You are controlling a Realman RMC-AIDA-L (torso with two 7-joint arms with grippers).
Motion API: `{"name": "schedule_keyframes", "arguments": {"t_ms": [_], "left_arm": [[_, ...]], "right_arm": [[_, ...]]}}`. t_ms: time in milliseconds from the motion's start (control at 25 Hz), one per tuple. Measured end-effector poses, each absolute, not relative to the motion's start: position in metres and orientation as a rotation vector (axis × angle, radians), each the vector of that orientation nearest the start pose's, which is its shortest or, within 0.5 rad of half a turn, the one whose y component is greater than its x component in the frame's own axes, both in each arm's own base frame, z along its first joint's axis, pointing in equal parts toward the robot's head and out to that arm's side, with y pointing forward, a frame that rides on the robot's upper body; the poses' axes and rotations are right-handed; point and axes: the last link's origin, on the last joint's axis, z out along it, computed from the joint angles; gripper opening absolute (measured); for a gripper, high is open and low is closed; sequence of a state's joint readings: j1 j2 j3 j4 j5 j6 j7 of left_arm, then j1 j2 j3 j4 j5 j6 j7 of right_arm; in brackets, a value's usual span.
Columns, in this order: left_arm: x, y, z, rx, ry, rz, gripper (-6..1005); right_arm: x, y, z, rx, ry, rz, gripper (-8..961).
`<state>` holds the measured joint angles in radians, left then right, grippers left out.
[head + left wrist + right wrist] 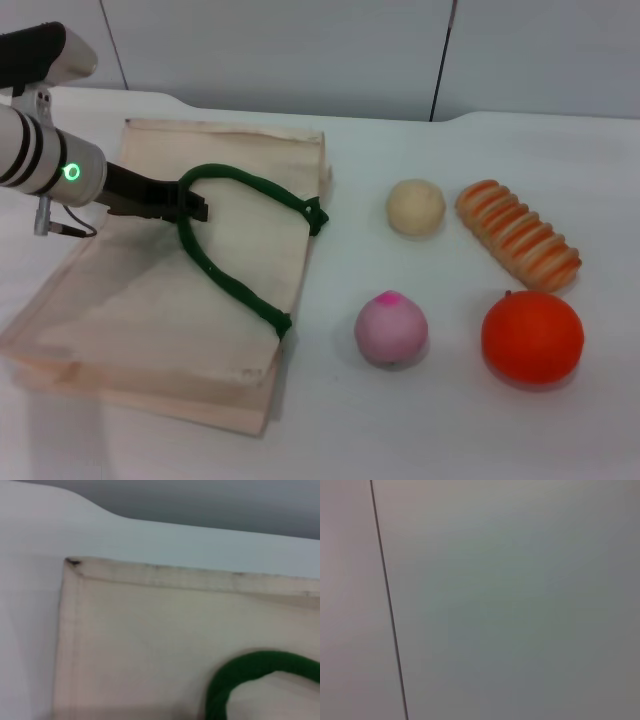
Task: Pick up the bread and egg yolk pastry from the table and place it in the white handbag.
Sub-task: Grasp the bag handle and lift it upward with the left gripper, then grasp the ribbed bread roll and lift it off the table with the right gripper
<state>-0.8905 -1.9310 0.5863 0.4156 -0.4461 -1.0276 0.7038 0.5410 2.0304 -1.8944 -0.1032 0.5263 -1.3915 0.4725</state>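
The white handbag (150, 300) lies flat on the table at the left, with its dark green strap handle (240, 285) looped on top. My left gripper (192, 208) is over the bag and closing on the left bend of the strap, which arches up there. The left wrist view shows the bag's cloth (150, 640) and a piece of the strap (240, 672). The egg yolk pastry (415, 207), a pale cream ball, and the striped bread (518, 235) lie on the table to the right of the bag, untouched. My right gripper is out of view.
A pink ball with a magenta tip (391, 329) and a round orange ball (532, 337) lie in front of the pastry and bread. A grey wall (300, 50) stands behind the table. The right wrist view shows only a plain grey panel (520, 605).
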Motion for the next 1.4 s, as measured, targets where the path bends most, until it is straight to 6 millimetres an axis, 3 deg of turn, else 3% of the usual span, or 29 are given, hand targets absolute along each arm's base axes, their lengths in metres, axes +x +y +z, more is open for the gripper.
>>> {"name": "schedule_keyframes", "arguments": {"t_ms": [120,560,800,1080,1280,1400], "left_arm": [[-0.287,0.435,0.025,-2.072,-1.568,-0.017,508],[-0.29,0.438,0.027,-2.059,-1.527,-0.019,215],[-0.278,0.438,0.024,-2.15,-1.465,-0.223,128],[-0.265,0.424,0.041,-2.309,-1.408,-0.499,129],[-0.249,0.412,0.055,-2.422,-1.361,-0.709,129],[-0.246,0.404,0.063,-2.458,-1.337,-0.809,128]], "right_arm": [[0.292,0.363,0.047,-1.462,0.475,1.12,827],[0.291,0.363,0.046,-1.47,0.473,1.121,826],[0.29,0.361,0.042,-1.511,0.478,1.124,826],[0.254,0.371,0.009,-1.889,0.386,1.126,826],[0.238,0.393,-0.02,-2.227,0.45,0.938,826],[0.233,0.398,-0.03,-2.327,0.464,0.861,826]]}}
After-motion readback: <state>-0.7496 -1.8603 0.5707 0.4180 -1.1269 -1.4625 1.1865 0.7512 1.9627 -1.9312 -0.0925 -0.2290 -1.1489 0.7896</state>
